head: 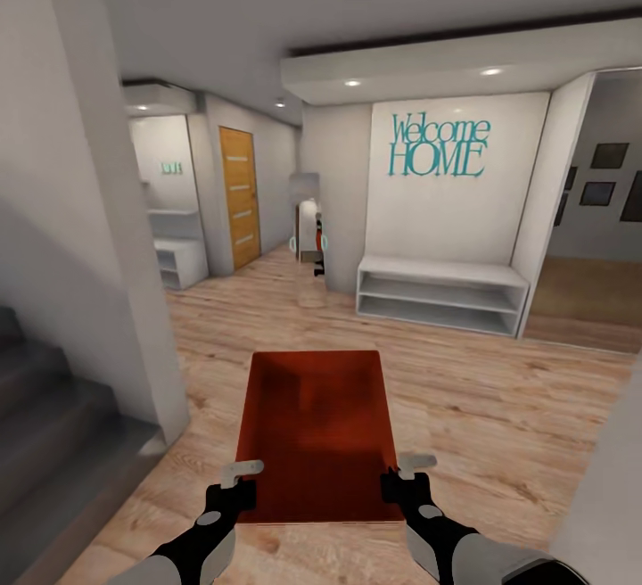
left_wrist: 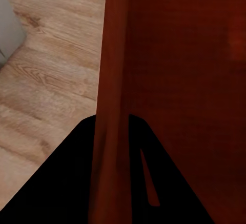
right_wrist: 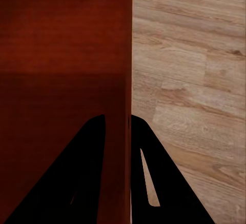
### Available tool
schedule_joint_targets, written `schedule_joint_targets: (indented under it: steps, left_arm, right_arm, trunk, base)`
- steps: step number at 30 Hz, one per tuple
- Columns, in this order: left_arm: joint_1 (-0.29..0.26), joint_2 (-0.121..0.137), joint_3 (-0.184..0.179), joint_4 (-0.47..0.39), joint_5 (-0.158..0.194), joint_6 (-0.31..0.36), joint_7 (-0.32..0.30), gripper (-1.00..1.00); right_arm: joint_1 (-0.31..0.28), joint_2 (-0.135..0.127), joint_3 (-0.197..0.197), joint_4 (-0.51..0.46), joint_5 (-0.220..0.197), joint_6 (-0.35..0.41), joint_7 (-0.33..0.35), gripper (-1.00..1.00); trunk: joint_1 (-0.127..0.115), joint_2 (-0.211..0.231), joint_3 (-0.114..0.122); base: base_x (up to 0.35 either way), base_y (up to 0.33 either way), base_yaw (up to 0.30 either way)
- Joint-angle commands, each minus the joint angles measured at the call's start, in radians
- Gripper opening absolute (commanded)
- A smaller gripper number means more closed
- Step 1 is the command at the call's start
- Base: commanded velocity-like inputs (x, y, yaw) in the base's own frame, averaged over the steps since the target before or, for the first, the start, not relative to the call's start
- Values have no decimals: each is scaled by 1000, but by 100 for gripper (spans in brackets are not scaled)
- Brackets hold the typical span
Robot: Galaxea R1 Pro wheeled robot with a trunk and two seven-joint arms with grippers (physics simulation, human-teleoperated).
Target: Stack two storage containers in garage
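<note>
Carrying one storage container (head: 316, 429) through a hallway, held between both my grippers.

My left gripper (head: 239, 476) is clamped over the container's left wall near its near corner, and in the left wrist view my two dark fingers (left_wrist: 66, 183) straddle that orange-red wall with the light wood plank flooring (left_wrist: 46, 80) on the outer side. My right gripper (head: 408, 471) grips the right wall in the same way, one finger inside the bin and one finger (right_wrist: 154, 178) outside it. The container hangs level in front of me, open side up, above the planks. Ahead stands a white wall with a teal "Welcome HOME" sign (head: 439, 147) over a low white shelf bench (head: 441, 294); grey stairs (head: 53, 424) lie on my left, and an orange wooden door (head: 239, 197) is farther down the hall.
</note>
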Motion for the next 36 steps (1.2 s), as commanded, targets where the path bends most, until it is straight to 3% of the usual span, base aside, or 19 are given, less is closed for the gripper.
schedule_joint_targets:
  steps: [1, 26, 36]
  left_arm:
    - [-1, 15, 24, -4, -7, -3, 11, -100]
    - [-1, 15, 24, -4, -7, -3, 11, -100]
    - [-1, 15, 24, -4, -7, -3, 11, -100]
  right_arm:
    - [-1, 1, -64, 2, 7, 0, 2, -100]
    - [-1, 2, -64, 2, 6, 0, 1, -100]
    - [-1, 1, -64, 1, 6, 0, 0, -100]
  trunk:
    - [1, -1, -1]
    - [1, -1, -1]
    - [1, -1, -1]
  base:
    - [321, 0, 0]
    - [321, 0, 0]
    - [321, 0, 230]
